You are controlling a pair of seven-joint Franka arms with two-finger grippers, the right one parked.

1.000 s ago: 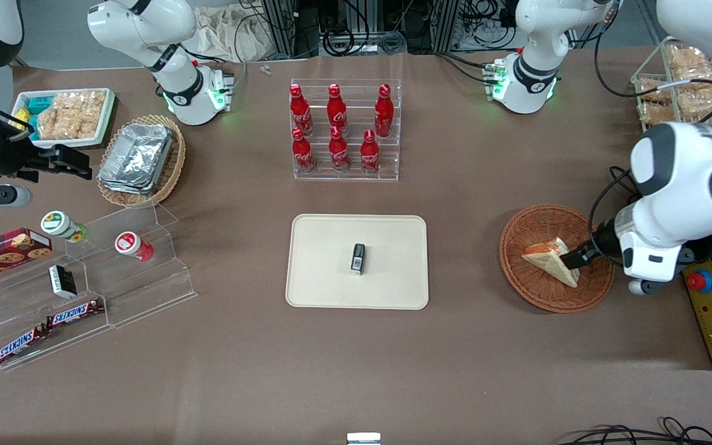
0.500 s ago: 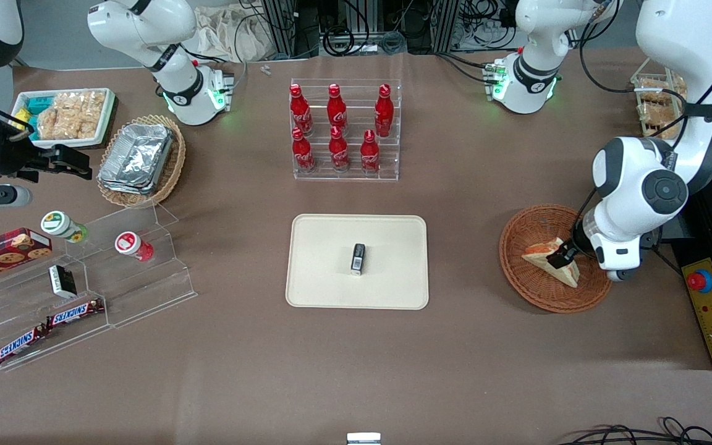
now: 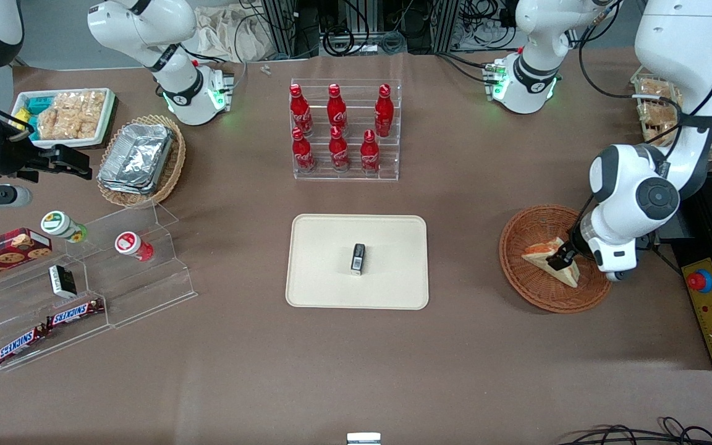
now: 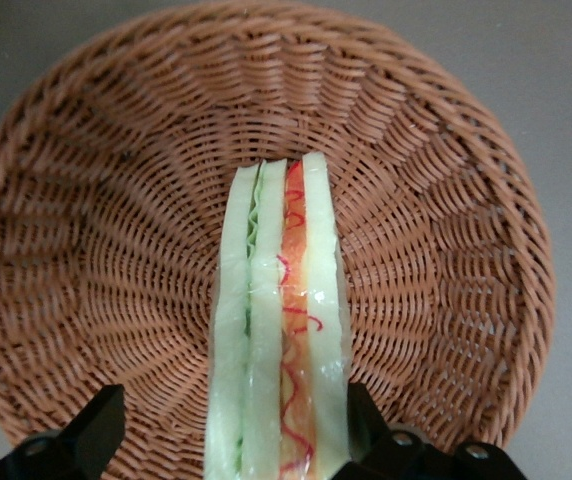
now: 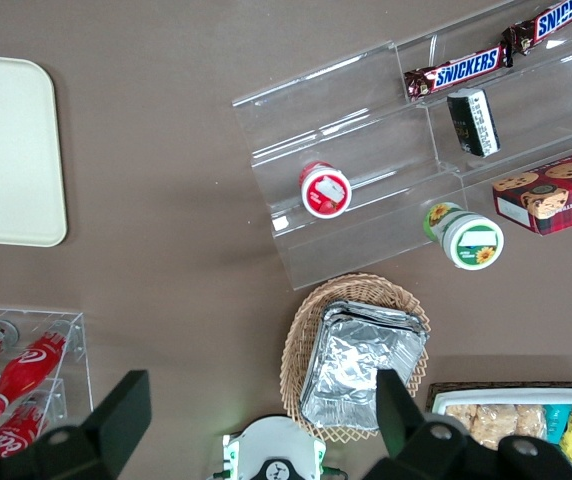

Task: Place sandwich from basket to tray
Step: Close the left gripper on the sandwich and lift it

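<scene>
**A:** Where is the sandwich?

**B:** The triangular wedge of pale white bread with red-orange and green filling lies in the round, shallow, reddish-brown woven wicker basket, toward the working arm's end of the table. In the wrist view the sandwich stands on edge, its bread and filling layers facing the camera, against the basket's woven floor.

**A:** And the gripper?

**B:** The left arm's black two-finger gripper is down inside the basket, at the sandwich. In the wrist view the gripper straddles the wedge. One dark finger touches the bread on the red-orange side. The other finger stands apart from the green side, with bare wicker showing between them. So the jaws are spread wider than the sandwich and do not clamp it.

**A:** Where is the tray?

**B:** The flat, rectangular, cream-beige tray with rounded corners lies mid-table, well apart from the basket. A small black-and-white packet stands near its middle.

**A:** What else is there?

**B:** Farther from the front camera than the tray, a clear acrylic rack holds six red cola bottles. Toward the parked arm's end sits a paler tan wicker basket holding stacked foil containers.
</scene>
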